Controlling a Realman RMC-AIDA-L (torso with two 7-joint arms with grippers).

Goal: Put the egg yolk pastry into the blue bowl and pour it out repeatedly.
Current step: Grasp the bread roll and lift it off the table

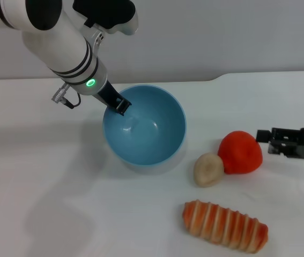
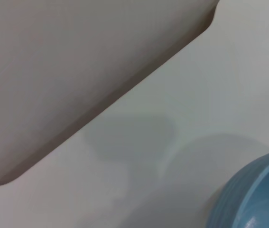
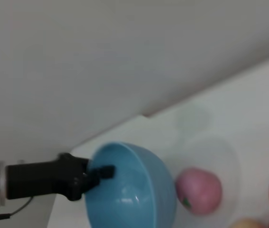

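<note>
On your left, the left claw (image 1: 122,105) is clamped on the far-left rim of the blue bowl (image 1: 152,134), one black finger inside the rim and the other outside, as the right wrist view also shows (image 3: 98,173). The bowl is tipped up off the white bench (image 1: 44,203), its mouth tilted toward the right and toward you, and its glossy inside holds nothing you can see. In the left wrist view only a curved slice of the bowl shows, above the bench surface.

Moving right, the egg yolk pastry (image 1: 209,168) lies on the bench just outside the bowl, near its lower right edge, and touches the red fruit (image 1: 241,152) beside it. In front of those two, the orange-striped bread loaf (image 1: 224,226) lies on the bench by itself.

In the right wrist view a pink ball (image 3: 199,190) with a green mark sits just beside the bowl; the head view hides it.

At the far right, the right claw (image 1: 264,140) hovers low just beside the red fruit, pointing toward it and holding nothing; you cannot tell how wide its fingers stand.
</note>
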